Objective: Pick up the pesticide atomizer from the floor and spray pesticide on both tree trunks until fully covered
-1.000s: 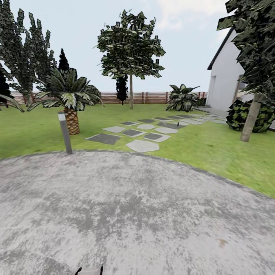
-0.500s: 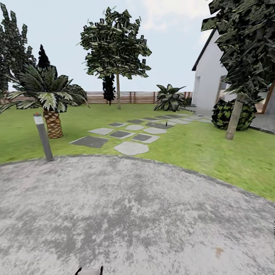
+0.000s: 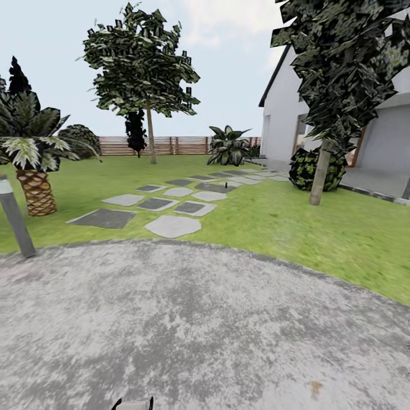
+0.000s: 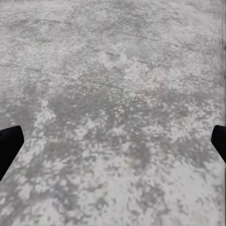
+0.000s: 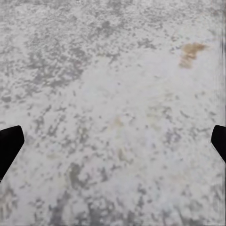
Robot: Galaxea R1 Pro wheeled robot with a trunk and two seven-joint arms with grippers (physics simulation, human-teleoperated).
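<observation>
- The left gripper [image 4: 113,146] is hanging over the grey stone paving [image 4: 117,84]. Its jaws are standing wide, with one dark fingertip at each edge of the left wrist view and nothing between them.
- The right gripper [image 5: 113,146] is doing the same over paler paving, jaws wide and holding nothing. A small orange-brown stain [image 5: 190,52] is lying on the stone ahead of it.
- In the head view, a tiny dark upright speck [image 3: 226,184] is standing at about 12 o'clock, beside the far stepping stones [image 3: 171,225]. It may be the pesticide atomizer, but it is too small to tell. It is sitting well apart from both grippers, with the paving's curved edge and a stretch of grass [image 3: 273,222] lying between.
- The nearer tree trunk [image 3: 319,173] is rising from the lawn at about 2 o'clock, just in front of a dark round bush [image 3: 303,168] and near the white house [image 3: 282,122].
- The farther tree trunk [image 3: 151,139] is standing at about 11 o'clock, close to the brown slatted fence [image 3: 176,146].
- A scaly palm [image 3: 35,191] and a grey post [image 3: 16,219] are standing at about 9 o'clock.
- The head view is taking in the lawn, the trees and the house, while both wrist views are looking at bare stone. The stain is also showing in the head view, low at 5 o'clock [image 3: 315,389].
</observation>
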